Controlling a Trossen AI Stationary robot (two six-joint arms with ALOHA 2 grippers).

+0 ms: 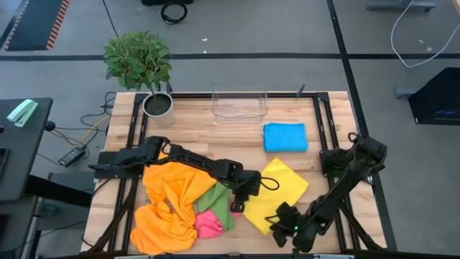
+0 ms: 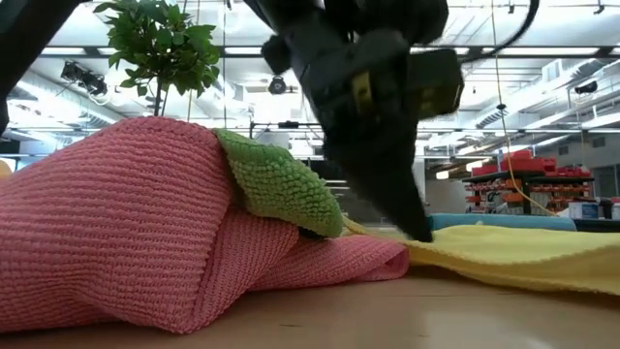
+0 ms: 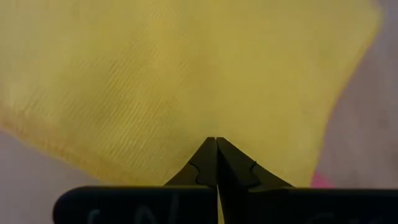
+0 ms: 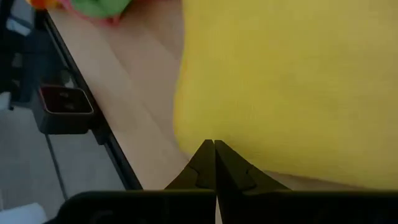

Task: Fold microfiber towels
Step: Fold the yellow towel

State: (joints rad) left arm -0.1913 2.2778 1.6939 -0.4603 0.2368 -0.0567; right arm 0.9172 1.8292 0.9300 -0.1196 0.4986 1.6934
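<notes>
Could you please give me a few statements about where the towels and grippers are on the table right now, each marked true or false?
1. The blue towel lies folded near the clear bin. True.
2. The yellow towel is inside the clear bin. False: it lies spread on the table, between the two arms.
3. The left gripper is shut on an edge of the yellow towel. True.
4. The right gripper stands wide open above the blue towel. False: it is shut at an edge of the yellow towel.
5. The green towel lies on the pink towel. True.
</notes>
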